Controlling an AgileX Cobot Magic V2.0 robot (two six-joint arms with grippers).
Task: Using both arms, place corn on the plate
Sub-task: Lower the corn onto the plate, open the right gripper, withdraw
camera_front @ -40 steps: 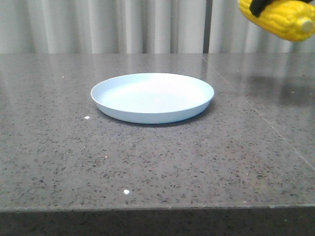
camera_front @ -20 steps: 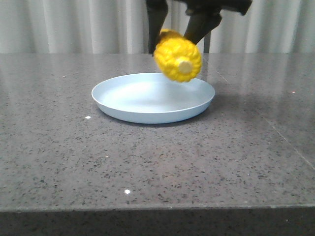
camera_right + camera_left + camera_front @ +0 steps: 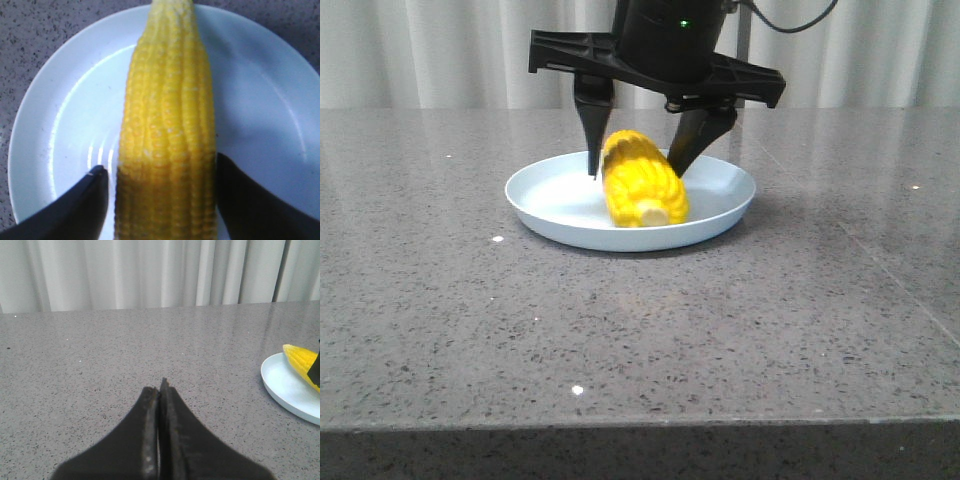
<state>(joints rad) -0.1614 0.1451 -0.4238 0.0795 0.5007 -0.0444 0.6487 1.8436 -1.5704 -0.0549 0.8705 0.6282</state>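
Note:
The yellow corn (image 3: 640,185) lies on the pale blue plate (image 3: 535,210), its stub end toward the camera. My right gripper (image 3: 633,173) hangs over the plate with one finger on each side of the cob, jaws spread. In the right wrist view the corn (image 3: 170,100) runs lengthwise across the plate (image 3: 65,125), and a strip of plate shows between one finger of the gripper (image 3: 160,165) and the cob. My left gripper (image 3: 160,385) is shut and empty, high over the bare table. From it the plate (image 3: 290,390) and corn (image 3: 302,362) show off to the side.
The dark speckled stone table (image 3: 620,330) runs to a front edge near the camera. Pale curtains (image 3: 470,50) hang behind it. My right arm's black body (image 3: 660,40) stands above the plate.
My right gripper brought the corn from high at the right down onto the plate. Its fingers have spread apart and the corn now rests on the plate.

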